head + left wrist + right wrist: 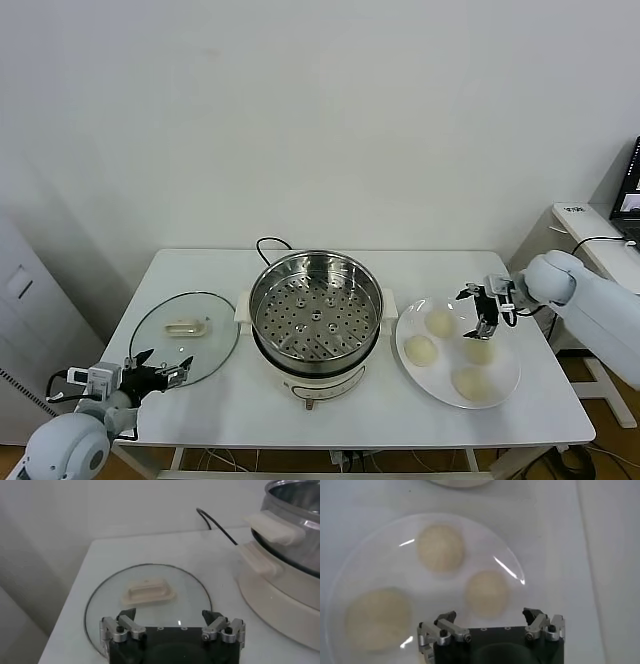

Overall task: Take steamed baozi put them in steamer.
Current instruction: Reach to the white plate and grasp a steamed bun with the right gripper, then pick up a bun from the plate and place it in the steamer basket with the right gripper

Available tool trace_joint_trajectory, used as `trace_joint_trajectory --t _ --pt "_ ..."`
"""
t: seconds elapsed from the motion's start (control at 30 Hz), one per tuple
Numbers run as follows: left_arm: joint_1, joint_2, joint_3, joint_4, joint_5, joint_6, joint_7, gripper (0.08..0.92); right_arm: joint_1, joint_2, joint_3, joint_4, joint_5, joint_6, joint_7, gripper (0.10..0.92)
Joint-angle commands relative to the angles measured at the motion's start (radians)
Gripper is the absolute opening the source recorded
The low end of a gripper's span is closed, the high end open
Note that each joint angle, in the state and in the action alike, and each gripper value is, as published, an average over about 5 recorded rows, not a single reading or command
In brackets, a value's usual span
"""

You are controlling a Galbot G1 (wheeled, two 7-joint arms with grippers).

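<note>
No text, label, brand, number or sign can be read anywhere in these views.

Fourth baozi (479,350) partly behind right tool (478,310)

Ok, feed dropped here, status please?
Right gripper open above white plate. Left gripper open by glass lid. Four cream buns plated; steel steamer uncovered.
</note>
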Motion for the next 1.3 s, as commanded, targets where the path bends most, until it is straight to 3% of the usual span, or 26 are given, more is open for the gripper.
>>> trace_joint_trajectory --t 0.03,0.33,0.7,0.83,1.07,1.3 --pt "-0.001 0.001 -0.001 -0.001 0.003 0.001 0.000 0.823 0.056 0.109 -0.079 -0.119 -0.031 0.045 -0.028 0.823" --pt "0.001 0.003 -0.001 -0.011 0.003 0.006 -0.001 0.823 0.031 0.170 -0.061 -0.178 -0.090 0.040 -0.027 0.813" --pt "-0.004 0.012 -0.002 -0.014 -0.003 0.006 0.001 0.823 0.027 0.190 -0.051 -0.212 -0.102 0.020 -0.054 0.592" --pt "-0.006 0.014 -0.003 -0.017 -0.006 0.007 0.000 0.823 0.030 0.183 -0.051 -0.204 -0.095 0.018 -0.063 0.570" --pt "-0.006 0.012 -0.006 -0.018 -0.009 0.010 -0.002 0.823 0.091 0.132 -0.106 -0.124 -0.034 0.009 -0.068 0.509" --pt "-0.004 0.010 -0.004 -0.017 -0.009 0.010 -0.001 0.823 0.344 -0.002 -0.318 0.086 0.117 0.016 -0.071 0.453"
